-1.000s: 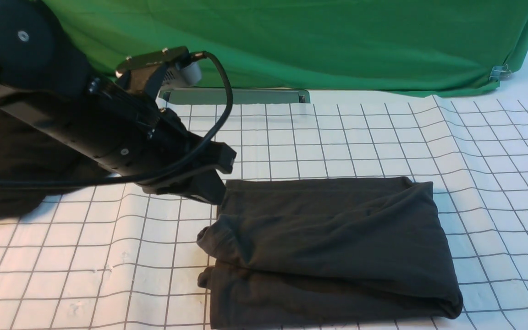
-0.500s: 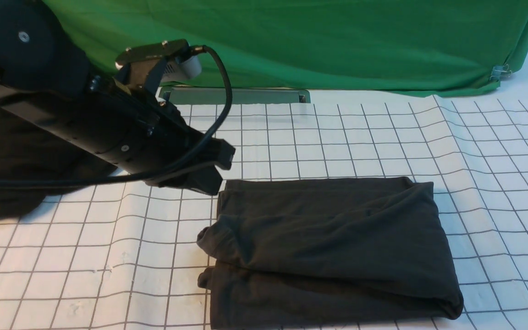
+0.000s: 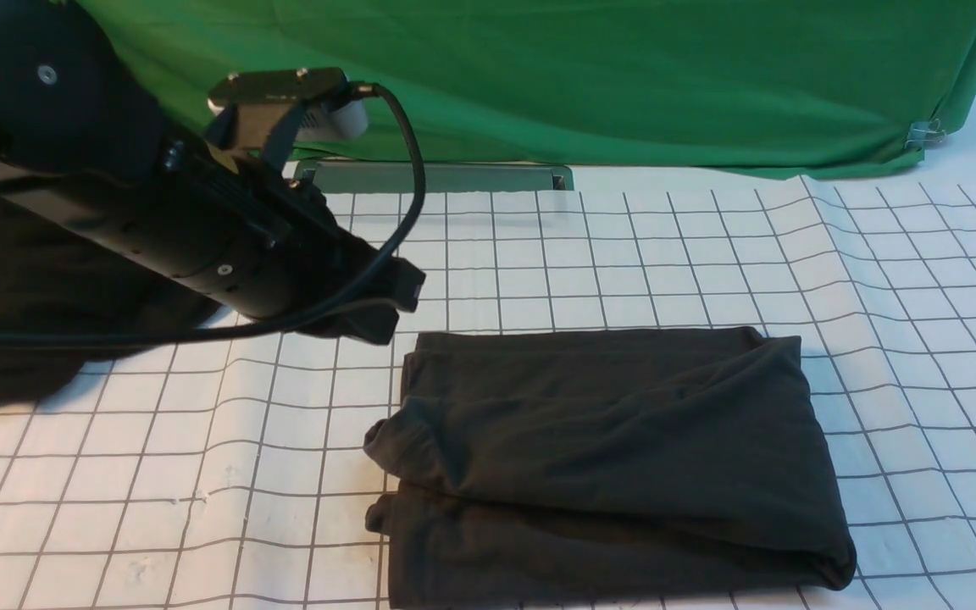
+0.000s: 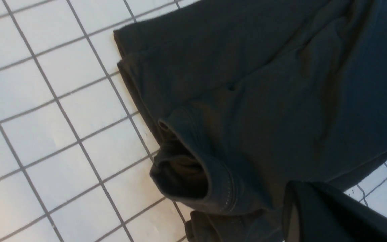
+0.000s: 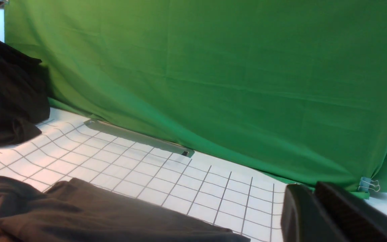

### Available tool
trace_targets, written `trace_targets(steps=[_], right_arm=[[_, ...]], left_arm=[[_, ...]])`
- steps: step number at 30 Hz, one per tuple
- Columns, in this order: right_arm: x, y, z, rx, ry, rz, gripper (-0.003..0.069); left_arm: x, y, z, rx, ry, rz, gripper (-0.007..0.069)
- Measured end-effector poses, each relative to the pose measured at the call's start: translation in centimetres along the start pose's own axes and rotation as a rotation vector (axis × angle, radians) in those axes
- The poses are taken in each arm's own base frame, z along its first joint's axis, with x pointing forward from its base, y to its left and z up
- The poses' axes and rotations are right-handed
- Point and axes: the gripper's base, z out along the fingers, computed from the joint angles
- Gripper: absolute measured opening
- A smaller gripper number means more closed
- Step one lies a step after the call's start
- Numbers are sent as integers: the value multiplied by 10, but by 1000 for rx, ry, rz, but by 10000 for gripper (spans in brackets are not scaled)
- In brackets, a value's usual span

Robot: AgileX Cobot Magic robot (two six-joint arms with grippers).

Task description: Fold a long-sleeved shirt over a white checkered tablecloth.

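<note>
1. Black and closed on nothing, the left gripper hangs well above the white checkered tablecloth, close beside the far left corner of the long-sleeved shirt without touching it
2. Its fingers show in the left wrist view as one dark mass with no gap between them, over the shirt's near edge
3. Behind it the left arm slants up to the left, a black cable looping over it
4. Charcoal jersey, the shirt lies folded into a rough rectangle in the middle of the tablecloth, its collar opening at the left edge
5. In the right wrist view the right gripper shows its two dark fingers lying together, with nothing between them, raised on the near side, outside the front view
6. A black heap of cloth lies at the far left, partly behind the left arm
7. A green cloth hangs along the back, with a grey metal bar at its foot
</note>
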Motion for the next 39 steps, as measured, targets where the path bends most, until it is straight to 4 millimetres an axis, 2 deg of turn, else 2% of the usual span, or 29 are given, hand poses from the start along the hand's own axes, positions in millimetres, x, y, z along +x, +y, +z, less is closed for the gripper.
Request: trace_targets(steps=[3,7,10,12,13,15,17,30,33,35,39], right_arm=[[4,0,1,1,5,0,64],[22,2,4,-2,53,0,72],[42,3,4,-3,86,-1,79],[65,4,4,7,138,-3,87],[67,4,4,6,144,-4,88],[89,4,4,41,229,-3,97],[96,3,4,74,271,0,101],[96,-6,3,228,262,3,124],[96,-7,3,243,262,3,125],[96,-7,3,248,262,3,125],[96,-7,3,252,257,3,130]], left_arm=[[-5,1,0,-9,-52,1,1],[-6,1,0,-11,-68,2,1],[-6,1,0,-11,-68,-3,1],[-6,1,0,-11,-68,-4,1],[-6,1,0,-11,-68,-4,1],[-6,1,0,-12,-68,-4,1],[-6,2,0,-17,-67,1,1],[-6,2,3,-9,-69,-10,1],[-10,-3,-11,1,-102,-1,1],[-12,-8,-29,6,-132,18,1],[-4,-22,-94,-7,-246,95,1]])
